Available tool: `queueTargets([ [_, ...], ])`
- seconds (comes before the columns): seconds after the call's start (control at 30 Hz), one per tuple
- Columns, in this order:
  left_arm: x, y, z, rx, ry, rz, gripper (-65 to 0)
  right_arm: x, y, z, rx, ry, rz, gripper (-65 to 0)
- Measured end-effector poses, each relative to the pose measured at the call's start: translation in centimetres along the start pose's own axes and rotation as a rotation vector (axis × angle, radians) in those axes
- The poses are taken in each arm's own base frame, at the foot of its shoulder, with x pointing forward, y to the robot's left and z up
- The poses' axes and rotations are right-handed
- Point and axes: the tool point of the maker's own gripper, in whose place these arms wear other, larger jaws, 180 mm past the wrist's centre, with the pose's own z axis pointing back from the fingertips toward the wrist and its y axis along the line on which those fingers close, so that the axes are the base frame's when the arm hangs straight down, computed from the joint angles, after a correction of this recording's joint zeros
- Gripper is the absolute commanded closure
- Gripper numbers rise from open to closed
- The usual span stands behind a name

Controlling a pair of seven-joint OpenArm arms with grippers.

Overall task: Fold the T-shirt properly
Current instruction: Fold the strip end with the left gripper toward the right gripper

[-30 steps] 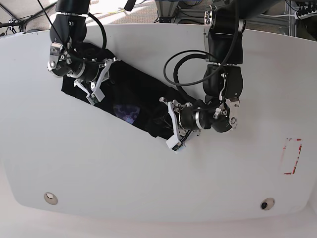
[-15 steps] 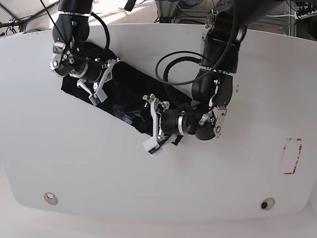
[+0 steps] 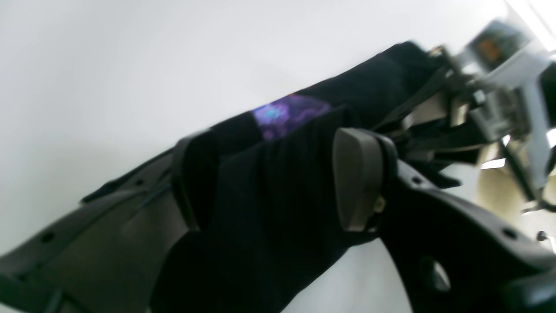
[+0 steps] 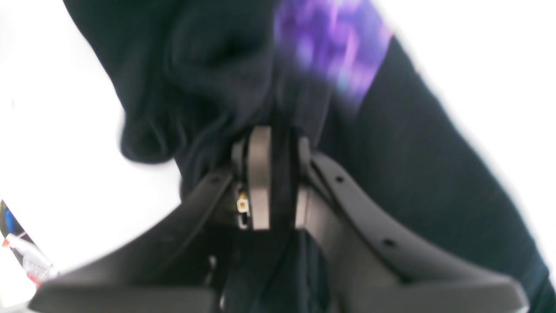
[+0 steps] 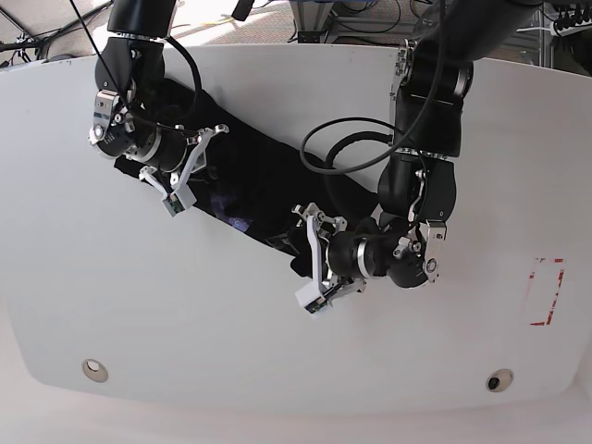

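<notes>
base view: the t-shirt (image 5: 259, 180), bunched into a long black band with a purple print patch showing, lies diagonally across the white desk (image 5: 185, 314). right tool (image 4: 273, 174), at the band's upper end, is clamped on a fold of cloth. left tool (image 5: 313, 261), at the lower end, has its fingers spread apart astride the fabric.

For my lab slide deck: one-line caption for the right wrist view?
Right gripper pinches a fold of the black T-shirt above the white table, purple print showing.
</notes>
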Motion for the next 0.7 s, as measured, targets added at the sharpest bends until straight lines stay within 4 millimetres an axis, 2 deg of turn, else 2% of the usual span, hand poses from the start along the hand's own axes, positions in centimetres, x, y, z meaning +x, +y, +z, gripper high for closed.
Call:
queueTargets([
  [0.1, -2.6, 2.7, 1.1, 0.096, 0.042, 0.001, -38.5, 2.2, 0.9, 0.6, 0.035, -0.08, 0.009, -8.1],
  [0.13, -3.3, 3.4, 1.3, 0.122, 0.04, 0.0, -38.5, 2.7, 1.3, 0.8, 0.057, -0.109, -0.001, -9.2],
  [0.2, -6.1, 4.6, 1.8, 0.174, 0.087, 0.008, -38.5, 3.6, 1.5, 1.4, 0.09, -0.164, -0.036, -14.0],
  [0.3, -9.3, 5.2, 2.0, 0.213, 0.144, 0.014, -38.5, 4.3, 0.3, 2.9, 0.092, -0.236, -0.1, -28.5],
  [0.37, -10.3, 5.1, 1.9, 0.22, 0.146, 0.017, -38.5, 4.5, -0.1, 4.0, 0.108, -0.282, -0.145, -39.6],
  [0.43, -10.7, 5.1, 1.6, 0.232, 0.148, 0.008, -38.5, 4.5, 0.2, 4.7, 0.145, -0.313, -0.183, -45.3],
  [0.47, -10.8, 5.1, 1.5, 0.239, 0.14, 0.002, -38.5, 4.4, 0.3, 4.8, 0.159, -0.312, -0.197, -46.0],
  [0.53, -11.4, 4.8, 1.1, 0.245, 0.155, -0.004, -38.5, 4.2, 0.8, 5.2, 0.193, -0.328, -0.225, -43.3],
  [0.63, -12.1, 4.5, 0.7, 0.255, 0.183, -0.005, -38.5, 3.7, 1.1, 5.6, 0.212, -0.347, -0.256, -36.6],
  [0.7, -12.5, 4.3, 0.2, 0.243, 0.19, 0.007, -38.5, 2.7, 0.3, 6.1, 0.18, -0.339, -0.279, -33.8],
])
